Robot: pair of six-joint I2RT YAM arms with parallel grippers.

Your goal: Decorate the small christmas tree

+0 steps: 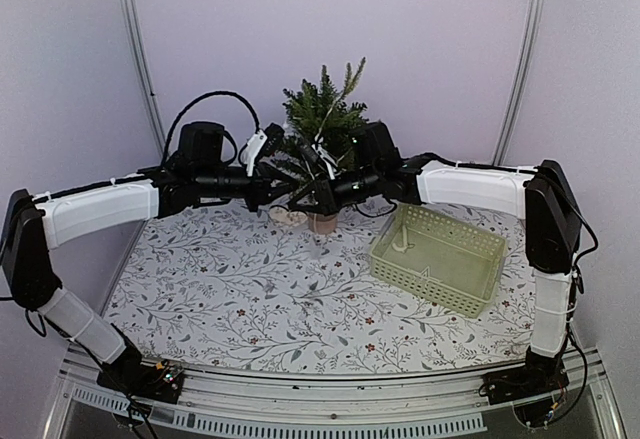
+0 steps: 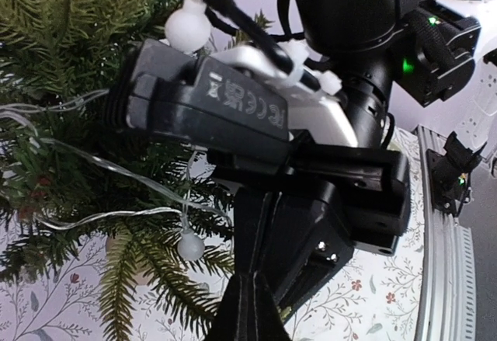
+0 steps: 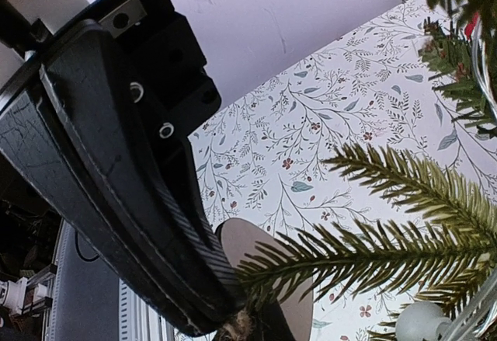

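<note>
The small christmas tree [image 1: 325, 109] stands at the back middle on its round tan base [image 1: 322, 223]. A clear light string [image 2: 116, 172] with white bulbs [image 2: 190, 245] is draped over its branches [image 2: 62, 61]. My left gripper [image 1: 290, 171] reaches into the lower branches from the left. In the left wrist view it [image 2: 248, 294] is shut, with nothing visible between the fingers. My right gripper [image 1: 322, 191] comes in from the right just above the base. In the right wrist view it [image 3: 225, 321] is shut on the string of a round wooden ornament, beside a branch [image 3: 404, 248].
A pale green slotted basket [image 1: 440, 259] sits at the right of the flowered tablecloth, with a small white piece [image 1: 400, 244] inside. A pale object [image 1: 287, 215] hangs left of the tree's base. The two arms nearly touch at the tree. The backdrop wall stands close behind.
</note>
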